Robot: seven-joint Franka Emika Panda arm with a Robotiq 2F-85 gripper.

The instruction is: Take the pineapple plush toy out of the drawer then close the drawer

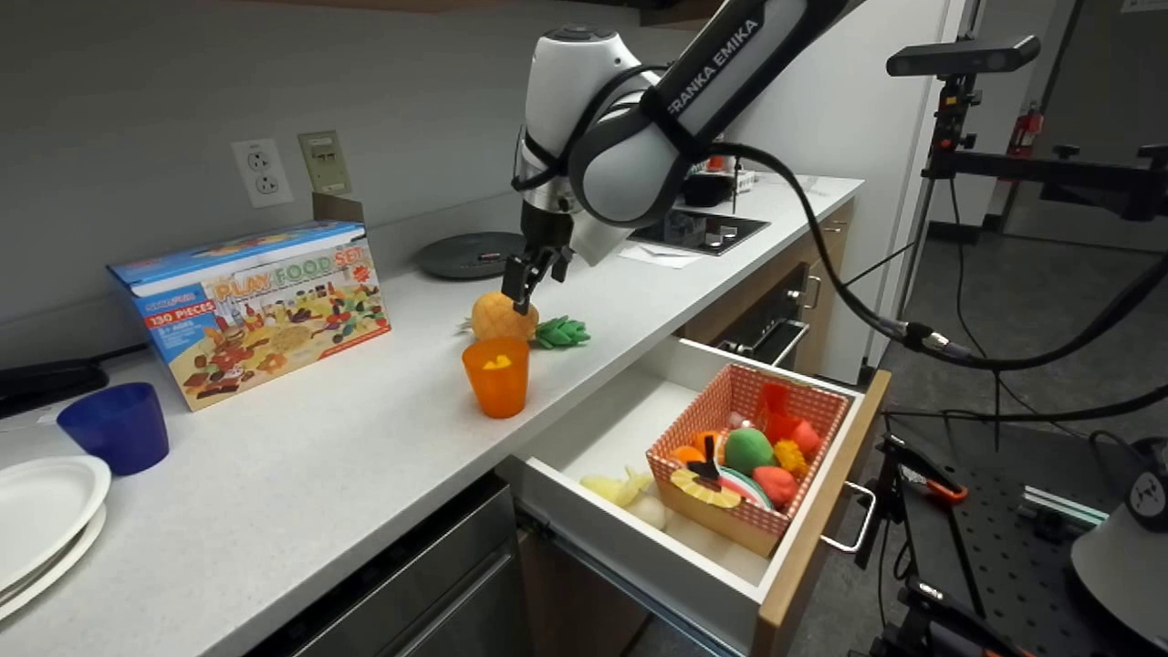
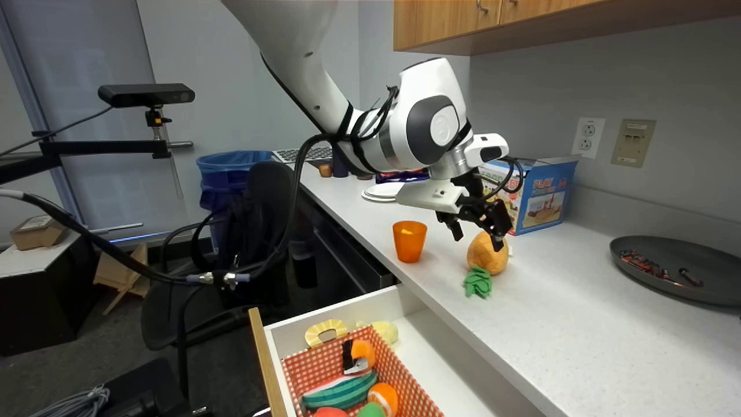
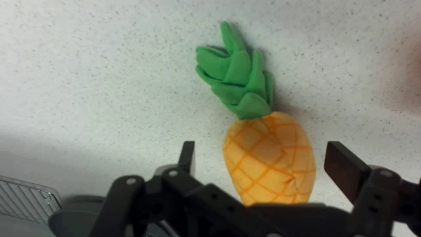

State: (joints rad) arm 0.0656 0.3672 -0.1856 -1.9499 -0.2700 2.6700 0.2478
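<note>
OK, L to R in an exterior view: pineapple toy (image 1: 498,316) lies on the counter (image 1: 319,474), prob. since it has to be out first; gripper (image 1: 540,292) hangs over it, jaws apart, holding nothing, prob. for a clean lift-off; drawer (image 1: 639,553) stands open, prob. bc closing comes last.

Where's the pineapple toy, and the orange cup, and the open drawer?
Pineapple toy (image 3: 269,154), wrist view: on its yellow-orange body.
Orange cup (image 2: 409,245), in an exterior view: on the counter.
Drawer (image 1: 824,502), in an exterior view: on its wooden front.

faint shadow beside the pineapple toy (image 3: 269,159), slight blur in wrist view
</note>
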